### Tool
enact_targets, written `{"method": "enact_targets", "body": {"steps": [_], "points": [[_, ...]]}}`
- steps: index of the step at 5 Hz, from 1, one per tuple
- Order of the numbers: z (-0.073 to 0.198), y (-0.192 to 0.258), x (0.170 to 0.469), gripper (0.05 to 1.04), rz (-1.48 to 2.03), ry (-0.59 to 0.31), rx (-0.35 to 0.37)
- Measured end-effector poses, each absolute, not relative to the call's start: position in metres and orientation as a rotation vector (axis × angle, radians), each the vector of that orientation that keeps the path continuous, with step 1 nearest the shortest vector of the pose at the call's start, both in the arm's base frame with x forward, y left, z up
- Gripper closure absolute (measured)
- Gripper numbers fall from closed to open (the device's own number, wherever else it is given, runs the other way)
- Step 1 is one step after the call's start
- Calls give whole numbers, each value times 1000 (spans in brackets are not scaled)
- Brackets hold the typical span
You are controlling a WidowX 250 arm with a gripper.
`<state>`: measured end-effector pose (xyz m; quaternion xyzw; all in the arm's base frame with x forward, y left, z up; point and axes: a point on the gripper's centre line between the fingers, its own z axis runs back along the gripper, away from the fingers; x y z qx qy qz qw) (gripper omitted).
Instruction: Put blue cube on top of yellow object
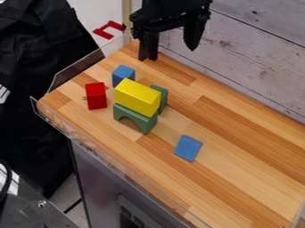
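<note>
My gripper (170, 53) hangs at the top of the camera view, open, its two fingers wide apart with nothing between them. Below and to its left, a blue cube (123, 75) sits on the wooden surface, its lower part partly hidden behind the yellow block. The yellow rectangular block (138, 97) lies across the top of a green arch (134, 118), and another green piece (159, 97) stands at its right rear side. A flatter blue block (188, 148) lies apart on the wood, to the lower right.
An upright red block (96, 95) stands left of the yellow block. The wooden tabletop (238, 158) has a clear raised rim along its left and front edges. A grey plank wall (256, 49) borders the back right side.
</note>
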<state>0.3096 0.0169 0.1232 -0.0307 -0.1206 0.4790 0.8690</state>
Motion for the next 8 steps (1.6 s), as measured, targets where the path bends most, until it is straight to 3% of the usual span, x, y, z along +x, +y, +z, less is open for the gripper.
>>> {"method": "enact_targets", "body": {"steps": [1,4,8], "points": [[114,17,307,85,1003,-220,-49],[128,51,320,85,1171,-252,-77],[99,90,322,85,1499,-156,55]]}}
